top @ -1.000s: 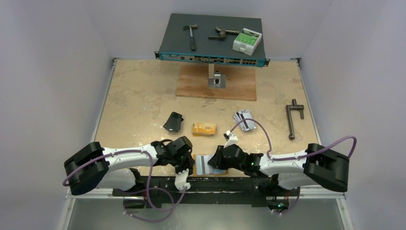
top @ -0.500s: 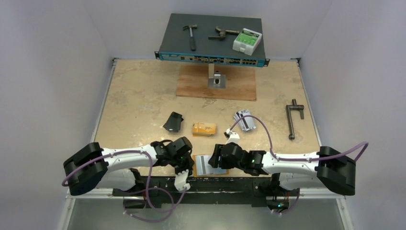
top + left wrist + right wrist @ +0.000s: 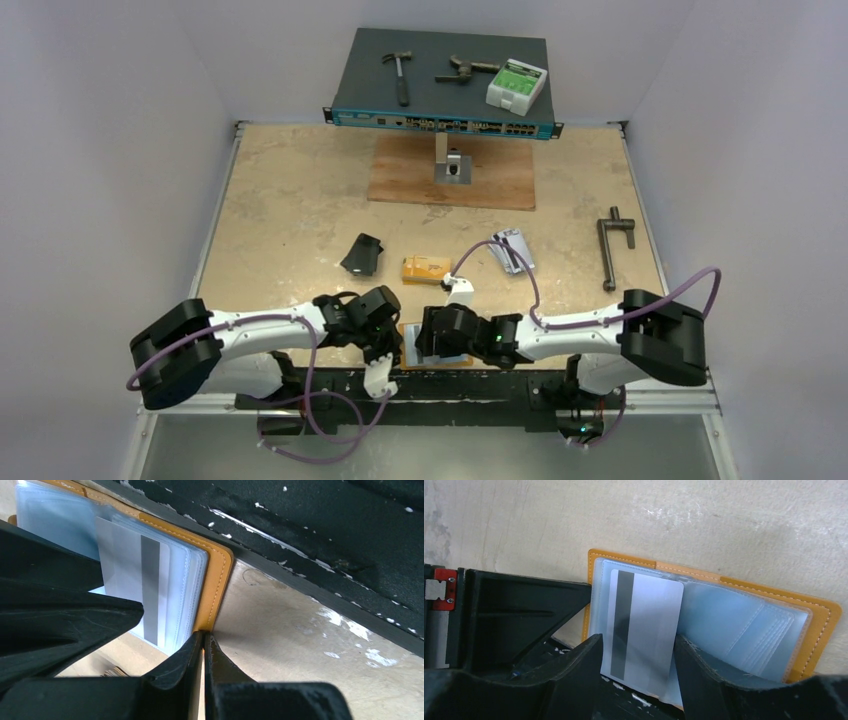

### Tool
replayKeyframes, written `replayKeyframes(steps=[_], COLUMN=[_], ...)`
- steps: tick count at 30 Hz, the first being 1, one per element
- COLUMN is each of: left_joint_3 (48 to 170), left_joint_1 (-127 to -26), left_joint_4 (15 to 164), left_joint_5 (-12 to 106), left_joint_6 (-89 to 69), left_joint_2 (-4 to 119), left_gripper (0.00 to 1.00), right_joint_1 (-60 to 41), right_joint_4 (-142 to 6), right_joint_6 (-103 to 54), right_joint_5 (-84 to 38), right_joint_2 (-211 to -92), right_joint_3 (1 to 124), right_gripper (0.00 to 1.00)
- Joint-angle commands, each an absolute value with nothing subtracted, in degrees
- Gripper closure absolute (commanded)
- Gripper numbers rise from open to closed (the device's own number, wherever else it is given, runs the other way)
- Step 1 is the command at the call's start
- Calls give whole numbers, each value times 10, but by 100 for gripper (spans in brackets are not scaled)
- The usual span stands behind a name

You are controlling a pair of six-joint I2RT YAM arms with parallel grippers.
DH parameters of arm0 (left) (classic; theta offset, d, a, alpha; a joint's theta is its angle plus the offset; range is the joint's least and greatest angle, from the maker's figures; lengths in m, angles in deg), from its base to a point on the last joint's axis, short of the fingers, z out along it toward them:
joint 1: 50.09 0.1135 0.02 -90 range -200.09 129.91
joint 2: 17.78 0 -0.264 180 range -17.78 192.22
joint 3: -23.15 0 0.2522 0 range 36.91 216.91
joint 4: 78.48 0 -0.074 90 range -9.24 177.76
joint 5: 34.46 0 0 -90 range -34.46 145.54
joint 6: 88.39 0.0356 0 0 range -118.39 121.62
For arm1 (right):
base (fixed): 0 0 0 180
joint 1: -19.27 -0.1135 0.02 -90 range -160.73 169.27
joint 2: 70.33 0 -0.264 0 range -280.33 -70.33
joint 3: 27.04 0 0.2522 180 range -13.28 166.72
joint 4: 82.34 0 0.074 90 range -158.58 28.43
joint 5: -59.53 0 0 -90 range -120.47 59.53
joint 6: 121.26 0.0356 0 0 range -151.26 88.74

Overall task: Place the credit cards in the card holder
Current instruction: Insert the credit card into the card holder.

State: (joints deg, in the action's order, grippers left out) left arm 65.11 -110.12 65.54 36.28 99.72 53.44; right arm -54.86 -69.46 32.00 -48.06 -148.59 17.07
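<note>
The orange card holder (image 3: 824, 625) lies open at the table's near edge, its clear sleeves facing up. A silver credit card (image 3: 649, 620) with a dark stripe sits on its left sleeve. My right gripper (image 3: 638, 652) hangs open over that card, one finger on each side of it. My left gripper (image 3: 204, 637) is shut on the edge of the holder's orange cover (image 3: 220, 575). From above, both grippers meet over the holder (image 3: 409, 345). More credit cards lie farther out: a yellow-orange stack (image 3: 426, 268) and silver ones (image 3: 510, 248).
A black folded case (image 3: 362, 254) lies left of the yellow stack. A black bar tool (image 3: 612, 250) rests at the right. At the back stand a wooden board (image 3: 452, 172) and a network switch (image 3: 440, 90) carrying a hammer (image 3: 400, 75) and a green-white box (image 3: 516, 84). A black rail (image 3: 325, 540) borders the near edge.
My right gripper slid left over the card holder and opened its jaws, leaving the silver card on the sleeve. The left gripper kept its grip and place.
</note>
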Motion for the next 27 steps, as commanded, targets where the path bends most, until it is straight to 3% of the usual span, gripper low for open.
replayKeyframes(steps=[1, 12, 23, 27], left_joint_3=[642, 637, 670, 696], left_joint_1=[-1103, -1104, -1103, -1101], left_joint_4=[645, 655, 626, 602], left_joint_5=[354, 350, 366, 374], left_joint_6=[987, 980, 931, 900], left_joint_2=[529, 525, 513, 511], left_gripper=[96, 96, 95, 93], right_joint_1=[-568, -596, -597, -597], right_joint_4=[-721, -667, -554, -418], right_joint_6=[329, 340, 351, 407], right_joint_5=[-490, -515, -552, -598], right_joint_2=[-1523, -1531, -1381, -1348], right_joint_3=[204, 243, 228, 240], right_gripper=[47, 46, 43, 39])
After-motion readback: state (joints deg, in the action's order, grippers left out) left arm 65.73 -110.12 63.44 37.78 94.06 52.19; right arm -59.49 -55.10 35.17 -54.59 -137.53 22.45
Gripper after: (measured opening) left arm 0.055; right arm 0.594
